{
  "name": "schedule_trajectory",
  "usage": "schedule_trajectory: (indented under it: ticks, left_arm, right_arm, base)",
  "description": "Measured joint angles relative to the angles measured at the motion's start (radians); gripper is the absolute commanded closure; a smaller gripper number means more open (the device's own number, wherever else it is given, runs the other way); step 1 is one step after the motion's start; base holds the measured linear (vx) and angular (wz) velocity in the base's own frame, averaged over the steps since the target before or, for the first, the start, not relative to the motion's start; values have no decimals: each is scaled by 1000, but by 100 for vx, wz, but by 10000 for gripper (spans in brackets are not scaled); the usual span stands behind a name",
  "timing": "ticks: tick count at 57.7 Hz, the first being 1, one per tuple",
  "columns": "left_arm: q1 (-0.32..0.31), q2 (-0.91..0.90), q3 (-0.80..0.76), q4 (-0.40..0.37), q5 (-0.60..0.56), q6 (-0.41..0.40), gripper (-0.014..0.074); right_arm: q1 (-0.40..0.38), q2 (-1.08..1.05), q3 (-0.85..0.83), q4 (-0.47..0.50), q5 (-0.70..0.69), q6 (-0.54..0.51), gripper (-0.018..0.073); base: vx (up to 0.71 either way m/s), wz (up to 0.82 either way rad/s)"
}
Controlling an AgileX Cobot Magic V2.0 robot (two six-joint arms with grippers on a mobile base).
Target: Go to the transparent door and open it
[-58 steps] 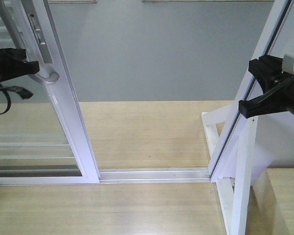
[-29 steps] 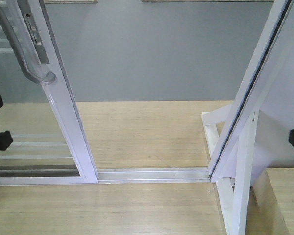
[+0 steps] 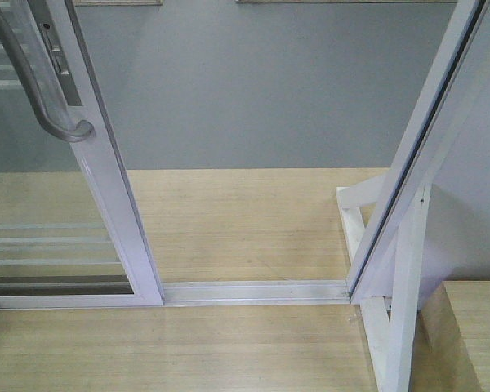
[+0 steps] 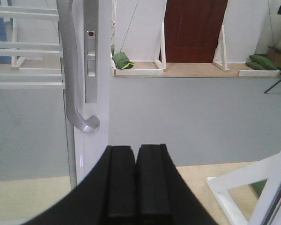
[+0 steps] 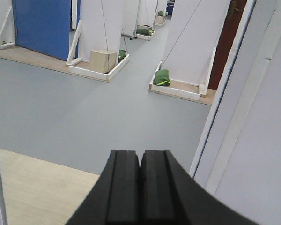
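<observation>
Door (image 3: 106, 188) stands slid aside, left pincer (image 4: 135, 180) (closed) drawn back from handle (image 4: 75, 93)

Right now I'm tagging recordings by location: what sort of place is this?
Probably an indoor test hall with mock-ups: a freestanding sliding glass door on a wooden platform, braced white partition walls, and green sandbags.

Front view looks down at the floor track (image 3: 253, 290); both wrist views face forward, left one sharing the handle (image 4: 71, 70)
</observation>
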Motion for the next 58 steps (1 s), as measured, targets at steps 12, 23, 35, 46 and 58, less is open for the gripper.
schedule_trajectory:
  ticks: [12,23,35,46,58]
  left_arm:
    - [0,-1,0,13,2,84,602]
    - [0,-1,0,13,16,90,602]
    - [0,-1,0,13,23,91,602]
    - [0,-1,0,13,23,92,602]
    - [0,-1,0,-200,34,218,602]
  right_arm:
    - [0,0,0,0,0,0,560]
    - [0,0,0,0,0,0,560]
    - [0,0,0,0,0,0,559]
    - [0,0,0,0,0,0,559]
    - [0,0,0,0,0,0,559]
  base:
    - [0,0]
    - [0,0]
    - [0,0]
    - [0,0]
    - [0,0]
